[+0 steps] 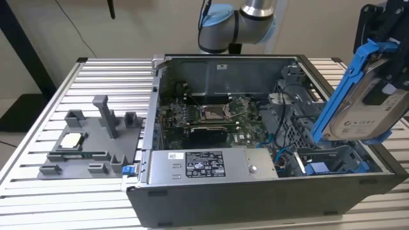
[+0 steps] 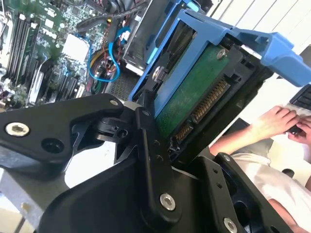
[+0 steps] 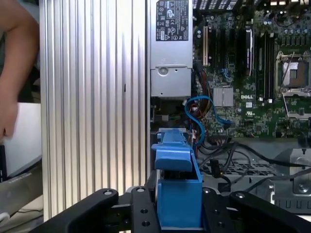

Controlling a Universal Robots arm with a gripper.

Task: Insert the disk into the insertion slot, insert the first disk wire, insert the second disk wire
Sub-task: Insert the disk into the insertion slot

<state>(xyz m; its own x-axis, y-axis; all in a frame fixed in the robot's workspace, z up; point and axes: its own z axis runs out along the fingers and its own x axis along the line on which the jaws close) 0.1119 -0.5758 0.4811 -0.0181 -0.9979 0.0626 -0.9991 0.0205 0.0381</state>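
Observation:
In the exterior view my gripper point(image 1: 385, 62) is shut on the disk point(image 1: 367, 112), a silver drive in a blue plastic carrier. It hangs tilted above the right end of the open computer case. Below it is the insertion slot point(image 1: 323, 158), a grey bay with a perforated wall and blue rails. In the second wrist view the disk point(image 2: 189, 92) shows its green board and connector edge between my black fingers point(image 2: 146, 131). The first wrist view has the blue carrier point(image 3: 176, 184) end-on in the gripper point(image 3: 175, 206). A blue wire point(image 1: 281, 152) lies loose beside the bay.
The motherboard with its silver processor socket point(image 1: 213, 112) fills the case floor, and the power supply point(image 1: 211, 165) sits along the front wall. A grey fixture plate point(image 1: 89, 143) stands on the slatted table at the exterior view's left. A person's hand point(image 2: 279, 121) is close by.

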